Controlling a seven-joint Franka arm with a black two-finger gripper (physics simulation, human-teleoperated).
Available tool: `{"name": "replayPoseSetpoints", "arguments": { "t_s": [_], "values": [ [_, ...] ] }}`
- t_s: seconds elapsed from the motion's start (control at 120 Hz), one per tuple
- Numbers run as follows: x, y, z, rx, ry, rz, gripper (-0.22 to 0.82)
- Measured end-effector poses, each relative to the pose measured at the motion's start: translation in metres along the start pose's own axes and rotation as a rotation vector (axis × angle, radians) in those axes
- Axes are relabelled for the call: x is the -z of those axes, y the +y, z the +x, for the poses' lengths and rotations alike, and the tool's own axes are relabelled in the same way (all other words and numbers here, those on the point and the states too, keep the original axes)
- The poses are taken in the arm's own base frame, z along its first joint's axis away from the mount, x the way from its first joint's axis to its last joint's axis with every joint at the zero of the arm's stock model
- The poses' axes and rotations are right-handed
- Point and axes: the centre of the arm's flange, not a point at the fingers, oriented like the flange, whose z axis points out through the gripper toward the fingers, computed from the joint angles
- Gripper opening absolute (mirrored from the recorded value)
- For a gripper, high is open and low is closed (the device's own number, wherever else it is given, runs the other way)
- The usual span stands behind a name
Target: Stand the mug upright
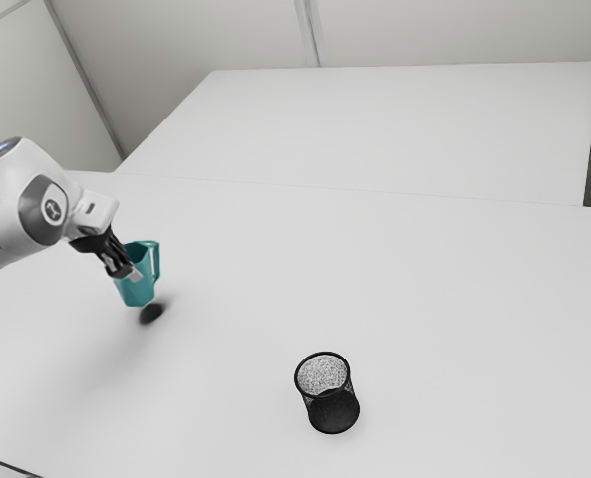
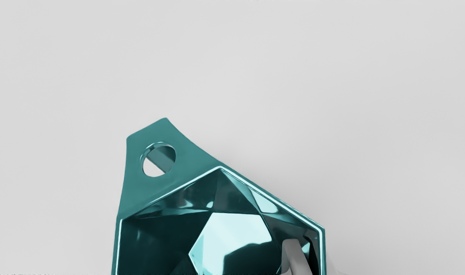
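Black two-finger pincer (image 1: pixel 129 272) is pinching the wall of the teal, faceted mug (image 1: pixel 139 293), nearly closed | mug is hanging just beneath it, mouth facing up | exterior view is adding a dark shadow (image 1: pixel 151 314) below, black mesh cup (image 1: pixel 333 414) standing well apart from pincer | wrist view is revealing one grey fingertip (image 2: pixel 292 250) inside

Bright, diffuse light washes the white table (image 1: pixel 425 269) and far walls (image 1: pixel 185 40) almost evenly, its source unseen. At the exterior view's left, a compact, dark, soft-edged shadow (image 1: pixel 151 314) lies beneath the mug (image 1: pixel 138 289), with a fainter grey smudge spreading nearer. In the wrist view, pale glare breaks across the mug's glossy interior between very dark facets; the rim gleams nearly white.
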Motion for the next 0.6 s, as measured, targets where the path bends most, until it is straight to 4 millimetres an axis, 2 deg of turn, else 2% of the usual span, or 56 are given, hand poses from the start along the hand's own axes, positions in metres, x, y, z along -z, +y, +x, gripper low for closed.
{"name": "replayPoseSetpoints", "arguments": {
  "t_s": [0.233,0.6],
  "values": [
    [-0.004,0.013,0.033,0.095,-0.005,0.037,-0.18],
    [-0.02,0.047,0.099,0.13,0.048,0.115,-0.18]
  ]
}}
